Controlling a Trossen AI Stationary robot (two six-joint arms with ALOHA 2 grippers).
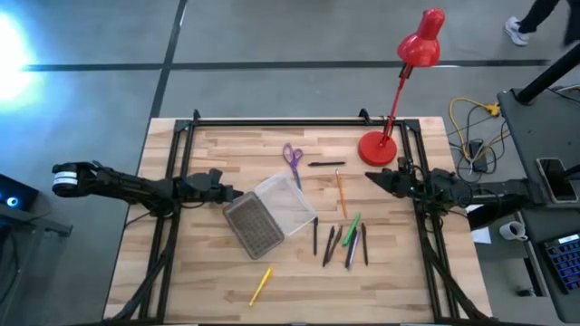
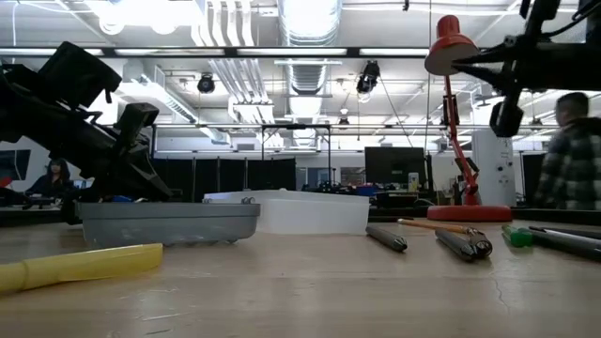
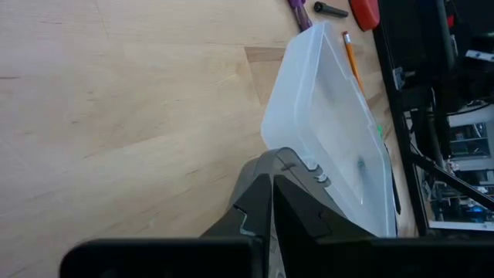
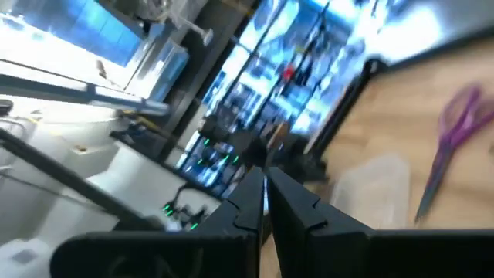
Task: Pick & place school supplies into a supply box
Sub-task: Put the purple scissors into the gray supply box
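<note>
The supply box lies open mid-table: its clear half (image 1: 288,205) and grey ribbed half (image 1: 253,226) both rest flat on the wood. Purple scissors (image 1: 292,156), a black pen (image 1: 326,164), an orange pencil (image 1: 341,192), a cluster of dark, green and purple pens (image 1: 343,243) and a yellow pen (image 1: 260,285) lie on the table. My left gripper (image 1: 236,194) is shut, its tips at the box's left corner (image 3: 284,159). My right gripper (image 1: 370,176) is shut, beside the lamp base and off the table. My left gripper (image 3: 268,182) points slantwise down from the table's left at the grey half's corner by the hinge. Its shut fingertips stand right at that corner; whether they touch it, I cannot tell.
A red desk lamp (image 1: 379,148) stands at the far right of the table, its head (image 1: 422,40) reaching past the far edge. A black frame (image 1: 299,120) runs along the table's edges. Bare wood lies near the left edge (image 1: 172,272). A person (image 2: 571,160) stands beyond the table.
</note>
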